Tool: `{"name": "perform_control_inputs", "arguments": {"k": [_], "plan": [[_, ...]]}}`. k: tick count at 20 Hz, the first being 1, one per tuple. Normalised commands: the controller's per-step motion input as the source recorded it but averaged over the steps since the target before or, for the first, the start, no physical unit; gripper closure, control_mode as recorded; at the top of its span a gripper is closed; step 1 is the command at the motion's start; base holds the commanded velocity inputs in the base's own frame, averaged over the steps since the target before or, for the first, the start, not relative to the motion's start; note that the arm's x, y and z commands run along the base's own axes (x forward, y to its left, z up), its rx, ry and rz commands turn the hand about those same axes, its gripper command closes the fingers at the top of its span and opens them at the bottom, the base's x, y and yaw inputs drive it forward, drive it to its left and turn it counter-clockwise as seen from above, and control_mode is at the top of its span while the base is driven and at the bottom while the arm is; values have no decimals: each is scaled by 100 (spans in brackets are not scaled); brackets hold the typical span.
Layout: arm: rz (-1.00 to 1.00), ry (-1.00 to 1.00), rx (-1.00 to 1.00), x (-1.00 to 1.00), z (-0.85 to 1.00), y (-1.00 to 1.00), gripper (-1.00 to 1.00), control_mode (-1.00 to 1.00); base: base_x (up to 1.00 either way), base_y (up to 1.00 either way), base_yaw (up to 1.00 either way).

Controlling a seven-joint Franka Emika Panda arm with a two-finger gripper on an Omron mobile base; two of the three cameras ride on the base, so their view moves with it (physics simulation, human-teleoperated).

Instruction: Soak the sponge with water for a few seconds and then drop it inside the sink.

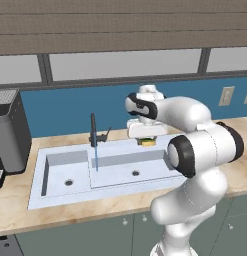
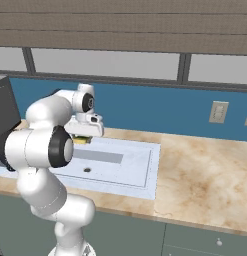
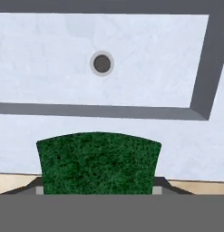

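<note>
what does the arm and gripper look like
The arm is glossy white, built of rounded, bulbous segments with dark bands at the joints. The gripper is a boxy white hand with small dark fingertips. No cables or markings can be made out.

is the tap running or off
Running: a thin pale-blue stream of water falls from the black faucet into the sink, left of the sponge.

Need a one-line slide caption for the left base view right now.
Gripper shut on the sponge, held above the sink's front rim, right of the running water.
</note>
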Motion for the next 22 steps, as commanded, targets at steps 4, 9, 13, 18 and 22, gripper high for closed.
{"name": "perform_control_inputs", "arguments": {"k": [4, 9, 13, 18, 22], "plan": [[9, -20, 0, 0, -37, 0, 100, -100, 0, 0, 0], [8, -26, 0, 0, -34, 0, 100, -100, 0, 0, 0], [7, -25, 0, 1, -18, 0, 100, -100, 0, 0, 0], [7, -20, 0, 7, -12, 0, 100, -100, 0, 0, 0], [7, -3, 0, 23, -2, -7, 100, -100, 0, 0, 0]]}}
